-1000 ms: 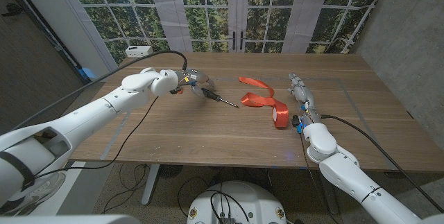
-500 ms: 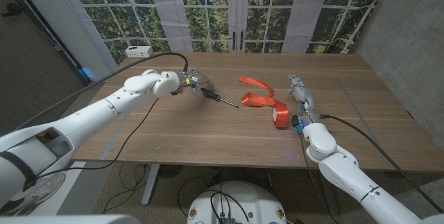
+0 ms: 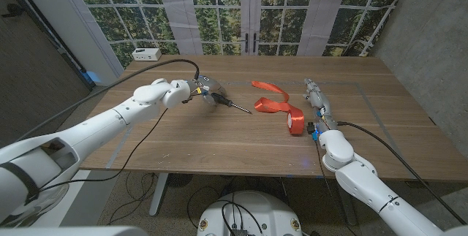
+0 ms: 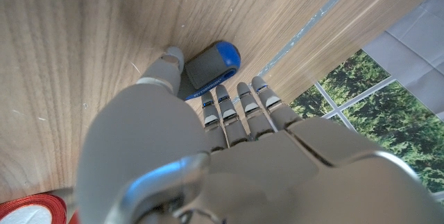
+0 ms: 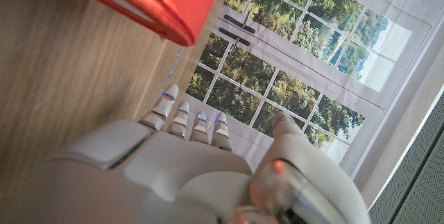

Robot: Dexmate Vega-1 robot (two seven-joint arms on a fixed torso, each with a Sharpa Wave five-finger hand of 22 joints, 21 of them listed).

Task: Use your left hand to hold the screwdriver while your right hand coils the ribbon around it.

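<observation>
Going left to right with the red ribbon [image 3: 275, 105] as the landmark. Well off to its left, the left robot hand [image 3: 205, 90] sits over the handle end of the screwdriver [image 3: 232, 104], whose tip points at the ribbon and stops just short of it. Compared with a second ago that arm has crept a bit toward the ribbon and the tool barely budged, so I'd guess it's settling its grip, not lifting yet. From the left wrist view the fingers [image 4: 244, 105] are stretched alongside the blue-capped handle [image 4: 211, 66] with the thumb at its other side. Still partly open, but I can't tell if it's really clamped on.

The ribbon lies loose on the worktop [image 3: 197, 137], ending in a small rolled bit nearest the robot. Just to its right, the right robot hand [image 3: 319, 100] hasn't moved, fingers straight and together, holding nothing. So the coiling part hasn't started.

No containers here, just a small white box [image 3: 146, 53] at the far left corner, well away from the ribbon.
</observation>
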